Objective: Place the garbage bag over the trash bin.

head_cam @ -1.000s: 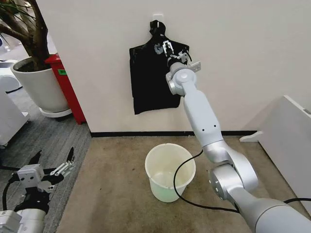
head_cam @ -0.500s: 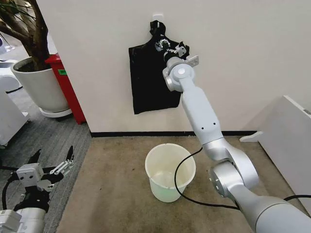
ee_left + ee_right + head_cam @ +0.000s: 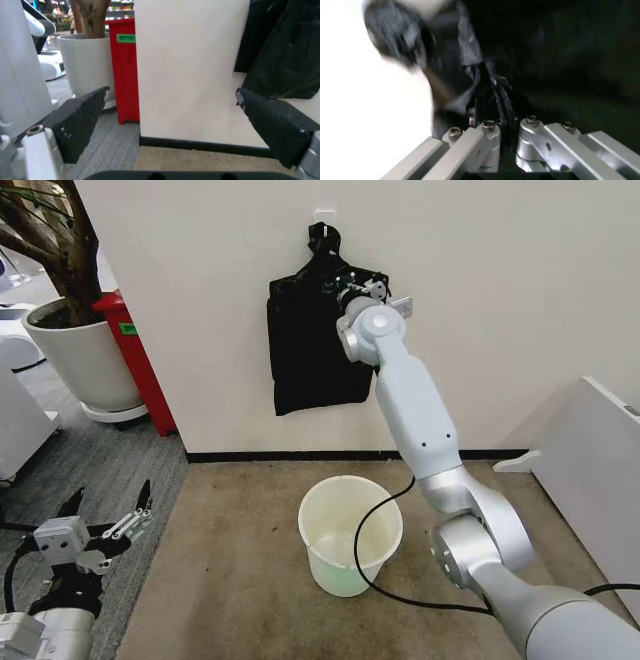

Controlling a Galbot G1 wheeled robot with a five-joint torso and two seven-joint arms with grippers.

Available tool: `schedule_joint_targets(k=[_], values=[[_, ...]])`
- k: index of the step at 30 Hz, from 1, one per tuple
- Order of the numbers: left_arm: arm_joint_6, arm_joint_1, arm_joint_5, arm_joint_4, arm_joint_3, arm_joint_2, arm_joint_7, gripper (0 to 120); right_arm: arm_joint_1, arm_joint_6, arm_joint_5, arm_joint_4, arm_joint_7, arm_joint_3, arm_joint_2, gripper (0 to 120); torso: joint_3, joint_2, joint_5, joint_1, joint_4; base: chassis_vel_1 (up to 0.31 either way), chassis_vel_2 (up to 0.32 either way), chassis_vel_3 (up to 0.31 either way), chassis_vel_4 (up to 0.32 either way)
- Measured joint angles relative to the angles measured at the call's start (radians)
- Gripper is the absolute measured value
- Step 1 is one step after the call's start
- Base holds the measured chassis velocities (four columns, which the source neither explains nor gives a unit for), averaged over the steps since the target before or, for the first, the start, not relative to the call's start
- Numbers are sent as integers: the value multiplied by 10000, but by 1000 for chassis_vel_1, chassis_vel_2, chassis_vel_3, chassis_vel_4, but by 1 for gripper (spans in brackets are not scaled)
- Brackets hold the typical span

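Observation:
The garbage bag (image 3: 305, 345), thin glossy black plastic, hangs flat against the wall from a hook, knotted at its top. My right gripper (image 3: 352, 287) is stretched up to the bag's upper right corner. In the right wrist view its fingers (image 3: 487, 112) are drawn close together with crinkled black film (image 3: 470, 71) pinched between them. The trash bin (image 3: 335, 572), a round cream-white bucket, stands upright on the carpet below the bag. My left gripper (image 3: 110, 502) hangs low at the left, open, with nothing between its black pads (image 3: 82, 120).
A black cable (image 3: 372, 530) from the right arm drapes across the bin's mouth. A large white plant pot (image 3: 85, 360) and a red box (image 3: 140, 370) stand by the wall at the left. A white panel (image 3: 600, 450) is at the right.
My right gripper has pushed in against the hanging bag and its fingers have gone from spread to shut on the plastic. The left arm has stayed still.

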Motion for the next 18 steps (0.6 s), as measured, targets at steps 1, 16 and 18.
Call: schedule_joint_targets(k=[1,16,18], values=[[-2,-3,2,0,3,0,0,100,-40,16,14,67,54,-47,0,0,0,0,1,0,0,0,0,0,0],[-146,-271,180,0,331,-68,14,100,-1604,181,186,1676,642,-833,-266,0,0,-1,1,0,-1,0,0,0,0],[-149,-273,183,0,335,-69,16,100,-1918,181,186,1879,665,-862,-418,0,0,-1,1,0,-3,0,0,0,0]])
